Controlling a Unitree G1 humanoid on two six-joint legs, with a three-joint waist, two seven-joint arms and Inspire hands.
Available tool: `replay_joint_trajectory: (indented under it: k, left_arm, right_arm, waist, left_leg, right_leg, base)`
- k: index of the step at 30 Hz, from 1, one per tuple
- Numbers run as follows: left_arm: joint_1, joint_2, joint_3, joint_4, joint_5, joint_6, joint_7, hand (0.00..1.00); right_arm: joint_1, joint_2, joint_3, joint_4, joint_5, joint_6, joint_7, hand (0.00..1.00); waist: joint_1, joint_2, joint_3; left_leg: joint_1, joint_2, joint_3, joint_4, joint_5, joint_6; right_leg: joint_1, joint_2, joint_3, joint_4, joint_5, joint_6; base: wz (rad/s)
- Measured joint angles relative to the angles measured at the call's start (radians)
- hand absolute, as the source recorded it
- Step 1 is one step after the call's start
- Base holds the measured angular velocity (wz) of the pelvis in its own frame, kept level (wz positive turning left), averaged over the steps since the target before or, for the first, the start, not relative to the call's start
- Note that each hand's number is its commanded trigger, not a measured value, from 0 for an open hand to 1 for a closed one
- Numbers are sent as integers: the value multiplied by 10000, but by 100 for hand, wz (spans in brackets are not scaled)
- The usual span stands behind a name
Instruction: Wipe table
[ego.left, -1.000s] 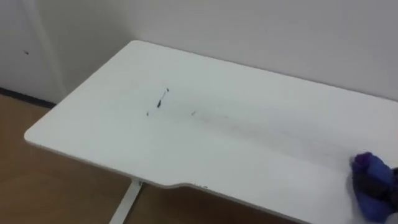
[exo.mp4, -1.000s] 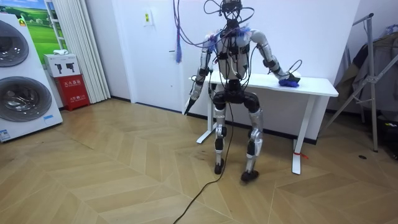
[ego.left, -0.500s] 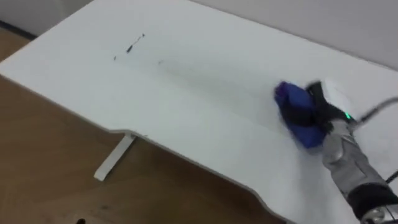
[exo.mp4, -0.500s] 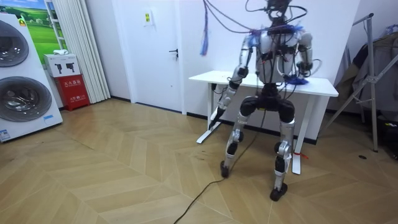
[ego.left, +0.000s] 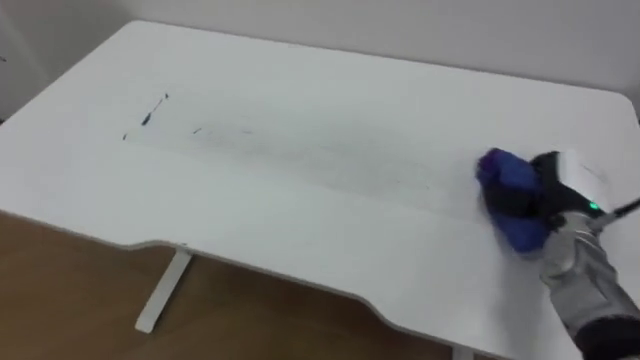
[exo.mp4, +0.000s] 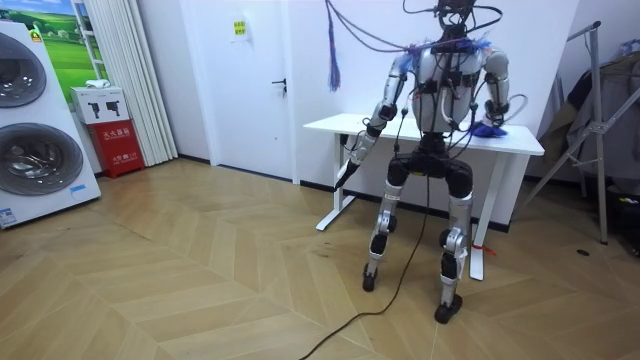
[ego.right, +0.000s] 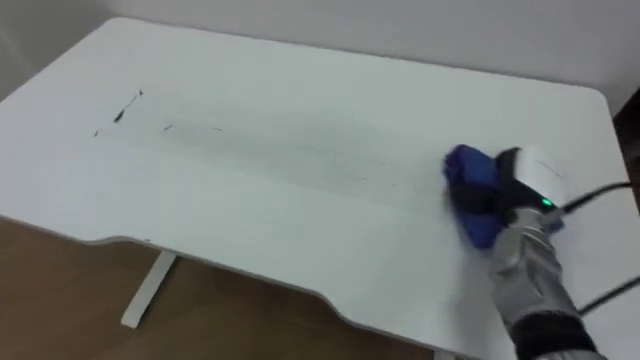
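White table top (ego.left: 300, 215); I stand at its front edge. My left hand (exo.mp4: 352, 158) hangs low by the table's left end, off the surface. Far left on the top: short dark marks (ego.left: 146, 116). Faint grey streaks (ego.left: 300, 160) run rightward from them. Right side: blue cloth (ego.left: 508, 180) bunched on the surface, my right hand (ego.left: 548, 192) on it, fingers curled into the cloth, gripping it.
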Motion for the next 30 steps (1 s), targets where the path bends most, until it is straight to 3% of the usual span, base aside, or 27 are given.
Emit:
replay_joint_trajectory:
  k: [2,3,5,8,13,16,20,23,25,26,30]
  left_arm:
    - [48,-8,-31,-195,46,13,11,0]
    - [126,16,-24,-200,45,47,30,0]
    - [601,75,2,-365,35,213,76,0]
    - [1112,76,302,-303,52,216,92,0]
    - [1572,177,976,-316,70,204,150,0]
    - [1391,119,910,-332,63,132,130,0]
    - [869,62,675,-330,61,117,135,0]
    - [679,1,394,-344,73,161,153,0]
    - [705,-26,134,-356,56,208,149,0]
    - [664,-26,17,-400,54,223,141,0]
    - [755,-25,2,-420,59,375,113,0]
  right_arm:
    - [19,97,-24,54,43,-303,-78,100]
    - [67,90,-37,67,72,-323,-154,100]
    - [527,35,-325,130,46,-652,-598,100]
    - [1489,-134,-1314,264,32,-1241,-1176,100]
    - [2533,-706,-2608,732,55,-1544,-1753,100]
    - [2481,-906,-2775,934,91,-1376,-1691,100]
    - [1841,-913,-2271,907,63,-305,-1105,100]
    - [932,-841,-1049,858,58,301,-522,100]
    - [266,-722,-308,865,50,303,-152,100]
    - [-130,-629,54,872,51,253,-35,100]
    - [-734,-512,264,876,68,-129,203,100]
  waist:
    - [11,-132,53]
    - [-16,-159,40]
    - [-431,-225,4]
    - [-702,-255,-40]
    - [-1124,-272,-90]
    - [-1045,-239,-92]
    - [-672,-216,-72]
    - [10,-252,-52]
    - [252,-263,-41]
    - [393,-286,17]
    - [769,-322,43]
  left_leg:
    - [-95,-158,-239,-26,18,52]
    - [-93,-197,-301,-57,24,62]
    - [-89,-323,-663,-142,50,105]
    - [53,-469,-853,-171,64,126]
    - [288,-516,-1095,-213,60,131]
    - [279,-515,-1133,-214,83,168]
    - [228,-515,-1117,-185,114,211]
    - [157,-504,-1128,-334,134,227]
    - [106,-506,-1123,-302,155,258]
    - [65,-513,-1119,-264,172,273]
    - [-109,-560,-1304,-294,197,283]
  right_leg:
    - [171,-136,-523,-159,115,79]
    - [215,-167,-657,-180,119,88]
    - [549,-252,-1197,-329,144,134]
    - [941,-325,-1405,-508,155,156]
    - [1431,-327,-1792,-660,195,222]
    - [1404,-317,-1820,-656,194,223]
    - [1239,-322,-1701,-567,205,213]
    - [809,-240,-1337,-457,326,81]
    - [702,-238,-1278,-447,359,81]
    - [653,-237,-1255,-454,380,82]
    - [622,-236,-1430,-532,404,100]
  base:
    - [30]
    - [37]
    - [49]
    - [34]
    - [13]
    - [0]
    - [-13]
    - [-42]
    - [-9]
    - [0]
    - [17]
